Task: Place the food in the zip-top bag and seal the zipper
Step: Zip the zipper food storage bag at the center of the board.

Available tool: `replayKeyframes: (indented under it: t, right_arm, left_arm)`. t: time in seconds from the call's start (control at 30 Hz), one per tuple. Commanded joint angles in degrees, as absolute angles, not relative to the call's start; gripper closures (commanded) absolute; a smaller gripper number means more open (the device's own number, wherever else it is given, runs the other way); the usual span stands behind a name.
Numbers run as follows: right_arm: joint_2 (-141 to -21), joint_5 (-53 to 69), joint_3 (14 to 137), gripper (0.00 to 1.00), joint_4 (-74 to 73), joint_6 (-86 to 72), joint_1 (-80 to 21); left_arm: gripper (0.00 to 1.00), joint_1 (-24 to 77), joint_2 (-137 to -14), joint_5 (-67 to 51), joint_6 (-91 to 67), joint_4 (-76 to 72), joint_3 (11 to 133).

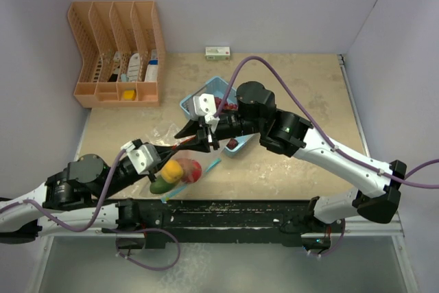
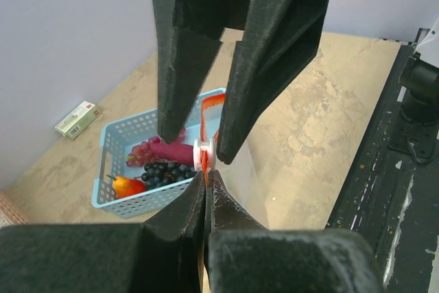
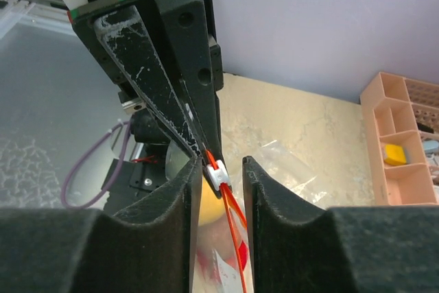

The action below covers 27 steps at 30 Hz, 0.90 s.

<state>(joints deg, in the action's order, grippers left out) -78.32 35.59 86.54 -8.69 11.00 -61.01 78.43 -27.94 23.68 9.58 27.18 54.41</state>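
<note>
Sealing time, I reckon. My left gripper (image 2: pixel 206 178) is clamped tight on the red zipper track (image 2: pixel 211 111) of the clear plastic zip-top bag (image 1: pixel 164 135), with the yellow lemon (image 1: pixel 171 169) and green-orange mango (image 1: pixel 159 185) inside. My right gripper (image 3: pixel 221 162) straddles the small white slider (image 3: pixel 216 173), jaws apart, not pinching yet.

Tip: center the slider, squeeze square, then pull straight along the track while the left holds tension. Heads up: dark purple grapes (image 2: pixel 163 171) and a maroon sweet potato (image 2: pixel 171 150) sit in the light blue plastic basket (image 2: pixel 116 135).
</note>
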Motion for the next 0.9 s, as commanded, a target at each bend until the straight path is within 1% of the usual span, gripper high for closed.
replayKeyframes:
  t: [0.0,0.07,0.2,0.27,0.33,0.47,0.5,0.87]
  right_arm:
    - [-78.81,37.82,89.71,0.73,-7.90,12.31,-60.86]
    - [-79.30,38.01,90.22,0.74,-9.00,12.54,-60.91]
    - [-79.25,37.64,89.60,0.66,-9.32,12.58,-60.86]
    - [-79.00,37.62,89.26,0.66,-9.32,12.72,-60.86]
    - [-78.85,37.53,89.21,0.72,-9.60,12.88,-60.82]
    - [-78.22,36.15,88.77,0.97,-9.91,12.79,-60.74]
    - [-77.96,35.93,88.51,1.00,-9.74,12.59,-60.61]
    - [-75.16,32.54,83.02,1.00,-9.58,10.72,-58.43]
  left_arm:
    - [1.00,78.45,-27.71,23.11,8.75,23.95,54.57]
    - [1.00,78.47,-27.52,23.17,8.70,24.11,54.65]
    - [1.00,78.45,-27.42,23.43,8.70,24.43,54.83]
    - [1.00,78.46,-27.45,23.43,8.78,24.35,54.87]
    - [1.00,78.44,-27.48,23.70,8.84,24.29,54.86]
    - [1.00,78.48,-27.30,24.35,8.76,24.40,54.84]
    - [1.00,78.49,-27.26,24.48,8.70,24.42,54.78]
    - [1.00,78.49,-25.18,25.27,8.98,23.45,55.33]
